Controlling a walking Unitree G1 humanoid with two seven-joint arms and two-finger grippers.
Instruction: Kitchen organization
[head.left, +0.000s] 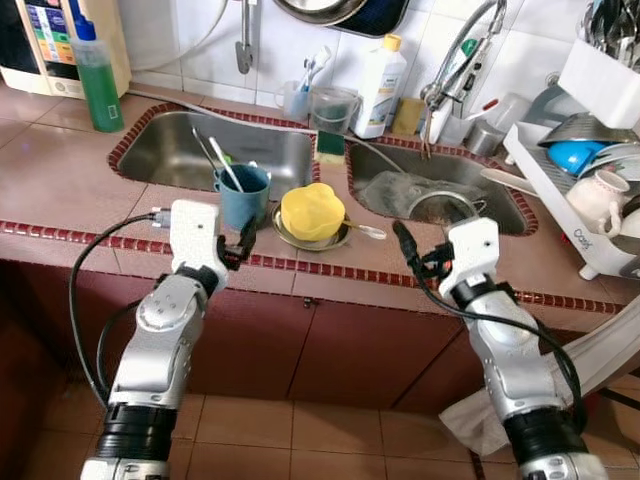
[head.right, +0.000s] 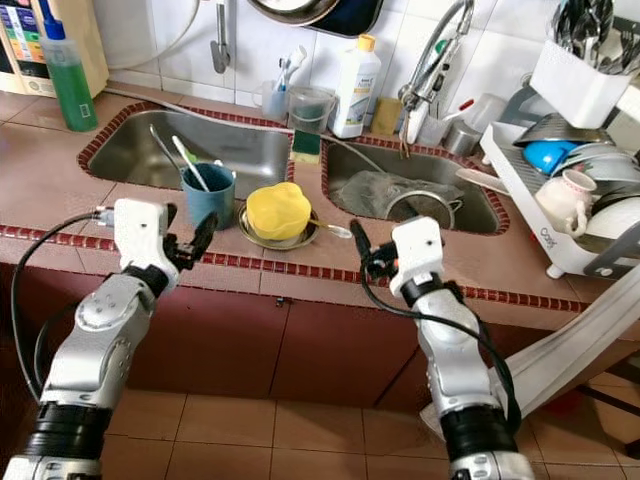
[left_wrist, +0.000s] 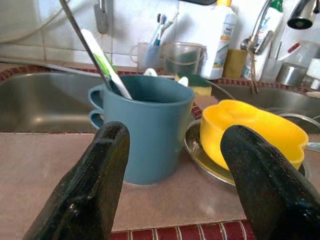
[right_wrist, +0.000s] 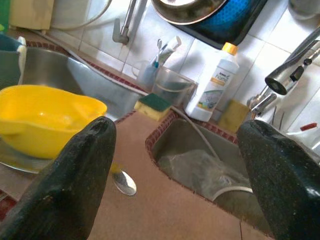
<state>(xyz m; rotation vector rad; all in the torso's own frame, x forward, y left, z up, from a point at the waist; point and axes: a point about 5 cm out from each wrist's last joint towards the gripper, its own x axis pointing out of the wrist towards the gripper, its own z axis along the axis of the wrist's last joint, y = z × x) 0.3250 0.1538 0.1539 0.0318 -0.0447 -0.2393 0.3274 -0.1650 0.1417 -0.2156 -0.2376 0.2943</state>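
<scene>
Beside the blue mug (head.left: 243, 195), a glossy yellow bowl (head.left: 312, 211) sits on a metal plate (head.left: 300, 240).

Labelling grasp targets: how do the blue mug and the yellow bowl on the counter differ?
The blue mug is tall, has a side handle and holds utensils; the yellow bowl is low and wide with a wavy rim, and none stand in it. The mug stands directly on the counter; the bowl sits on a metal plate. Both stand upright, side by side on the strip between the two sinks.
</scene>
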